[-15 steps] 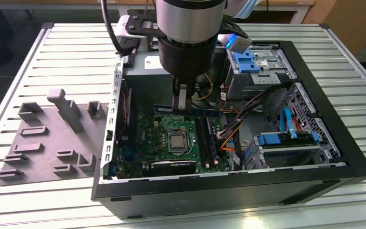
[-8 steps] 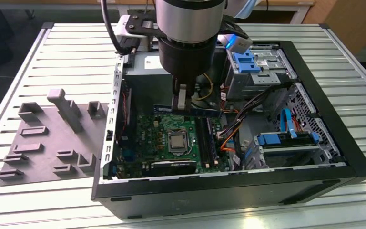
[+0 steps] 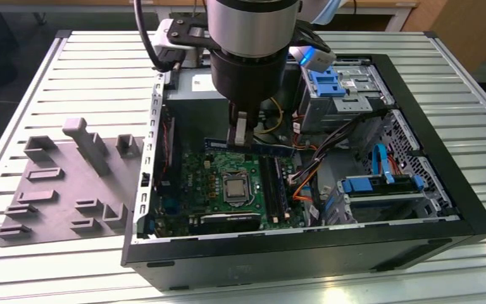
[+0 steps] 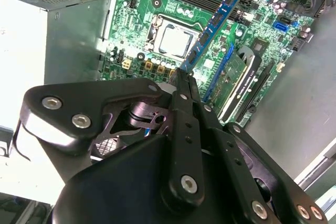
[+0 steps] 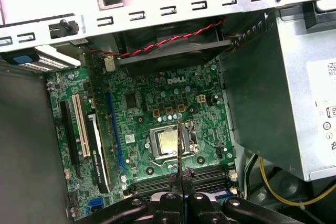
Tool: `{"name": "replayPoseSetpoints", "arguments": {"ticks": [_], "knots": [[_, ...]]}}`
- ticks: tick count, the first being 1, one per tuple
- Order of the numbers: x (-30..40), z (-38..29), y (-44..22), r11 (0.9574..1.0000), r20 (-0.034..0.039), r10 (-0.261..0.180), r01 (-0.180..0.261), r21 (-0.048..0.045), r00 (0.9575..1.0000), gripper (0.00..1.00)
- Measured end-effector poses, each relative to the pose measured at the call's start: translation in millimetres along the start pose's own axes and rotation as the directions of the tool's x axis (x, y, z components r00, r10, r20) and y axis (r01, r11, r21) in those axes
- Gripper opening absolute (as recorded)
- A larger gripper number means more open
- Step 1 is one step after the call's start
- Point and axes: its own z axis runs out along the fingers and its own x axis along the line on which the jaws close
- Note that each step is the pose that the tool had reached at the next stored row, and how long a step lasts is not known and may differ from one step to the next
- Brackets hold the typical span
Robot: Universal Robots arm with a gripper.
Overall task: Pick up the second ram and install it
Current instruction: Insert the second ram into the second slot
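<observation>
Inside the open PC case [image 3: 311,256], the jaws are clamped tight on the second ram [image 3: 260,148], with the blue stick poking out sideways past them. The second wrist view shows it best: the ram [image 4: 212,24] runs straight out from the jaws, crossing the corner of the CPU socket [image 4: 176,40] on the green motherboard [image 4: 136,51]. So it's up off the board, not seated in anything. In the first wrist view you're looking down its edge, so the ram [image 5: 179,145] is just a thin dark line reaching out from the jaws over the socket.

The long black memory slots [image 5: 210,179] sit off to one side of the jaws, and the stick is turned crosswise to them. The grey power supply [image 5: 283,87] is off to one side of the jaws. The graphics card [image 5: 97,150] is off to the other. The grey holder tray [image 3: 66,180] is well away from the jaws, out on the counter [image 3: 57,278] beside the case.
</observation>
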Motion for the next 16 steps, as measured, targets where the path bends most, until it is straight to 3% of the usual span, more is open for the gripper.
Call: {"name": "replayPoseSetpoints", "arguments": {"ticks": [16], "knots": [[0.0,0.1,0.0,0.9967,0.0009,0.081,-0.081,0.0048,0.9967,0.12]]}}
